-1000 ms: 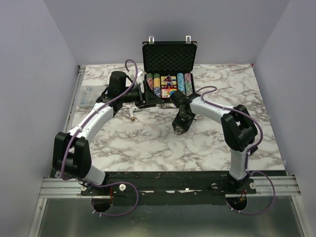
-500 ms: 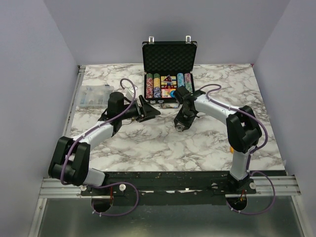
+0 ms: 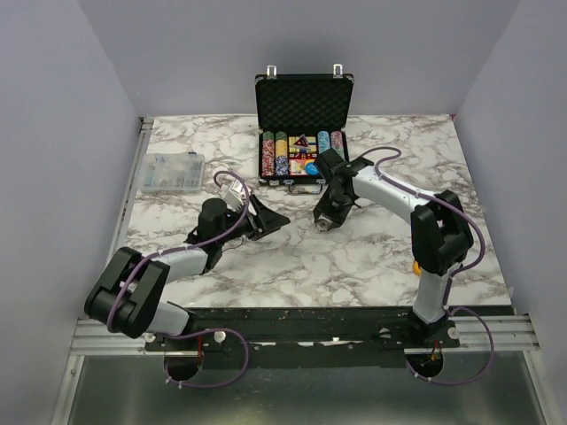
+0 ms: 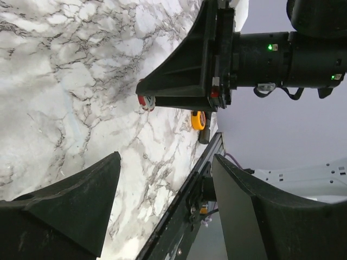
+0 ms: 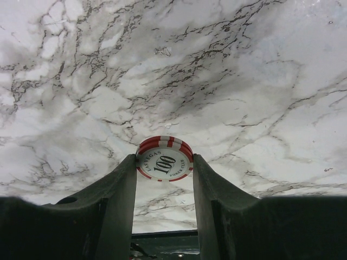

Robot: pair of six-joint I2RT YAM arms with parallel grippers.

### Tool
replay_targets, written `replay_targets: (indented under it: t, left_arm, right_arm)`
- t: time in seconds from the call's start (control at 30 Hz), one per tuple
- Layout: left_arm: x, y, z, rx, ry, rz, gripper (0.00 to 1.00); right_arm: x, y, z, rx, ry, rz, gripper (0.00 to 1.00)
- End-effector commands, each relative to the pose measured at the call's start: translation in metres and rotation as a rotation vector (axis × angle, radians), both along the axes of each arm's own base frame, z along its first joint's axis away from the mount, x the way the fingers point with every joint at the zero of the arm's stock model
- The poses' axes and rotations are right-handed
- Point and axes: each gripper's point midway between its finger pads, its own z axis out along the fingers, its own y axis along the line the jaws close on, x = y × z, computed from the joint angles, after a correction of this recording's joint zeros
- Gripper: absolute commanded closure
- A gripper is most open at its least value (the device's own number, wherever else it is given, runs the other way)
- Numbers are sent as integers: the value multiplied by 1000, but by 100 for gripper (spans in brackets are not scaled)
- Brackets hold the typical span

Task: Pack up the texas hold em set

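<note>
One small black briefcase point(image 3: 304, 104) stands open at the far middle of the bench point(image 3: 354, 261). Its lid is upright and lined with dimpled foam, and two silver latches point(image 3: 272, 70) sit on the lid's top edge. In its tray there are four chip rows point(image 3: 274, 153), two on each side of one red card box point(image 3: 302, 152). The chips are round and speckled in mixed colours. Anything lying on the card box is too small to make out.

The right end effector point(image 5: 164, 165) pinches a short stack of poker chips point(image 5: 164, 160) by their rims between two smooth black fingers point(image 5: 116, 195). The top chip is a flat disc with a red edge broken by white stripes and a white centre printed "100". The stack is held just over the veined white-and-grey marble, in front of the briefcase and apart from it.

The left end effector point(image 4: 165, 168) is spread wide with only bare marble between its two blunt fingers. It lies low over the bench, left of the right one and pointing toward it.

One clear plastic organiser box point(image 3: 173, 171), divided into compartments, rests at the left edge. One round yellow tape measure point(image 4: 198, 120) sits near the bench's near edge, beside the right arm.
</note>
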Motion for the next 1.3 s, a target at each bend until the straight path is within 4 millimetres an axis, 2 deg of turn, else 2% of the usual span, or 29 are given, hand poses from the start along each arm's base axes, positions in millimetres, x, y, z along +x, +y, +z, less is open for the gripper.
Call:
replay_targets:
  t: [0.0, 0.23, 0.37, 0.53, 0.9, 1.17, 1.27]
  left_arm:
    - [10, -11, 11, -79, -58, 36, 32]
    - [10, -37, 6, -94, -68, 41, 32]
    - [12, -51, 2, -96, -71, 40, 37]
    - [17, -59, -3, -88, -104, 60, 44]
    - [30, -76, -15, -103, -78, 90, 50]
    - [28, -87, -34, -85, -5, 84, 52]
    - [27, -88, -39, -83, 14, 92, 58]
  right_arm:
    - [5, 11, 13, 71, -2, -21, 100]
    - [6, 16, 14, 100, 4, -35, 100]
    - [6, 14, 18, 102, -1, -48, 100]
    - [9, 14, 27, 120, -20, -61, 100]
    - [7, 23, 37, 186, -19, -55, 100]
    - [4, 23, 41, 203, -33, -53, 100]
    - [4, 22, 42, 205, -37, -52, 100]
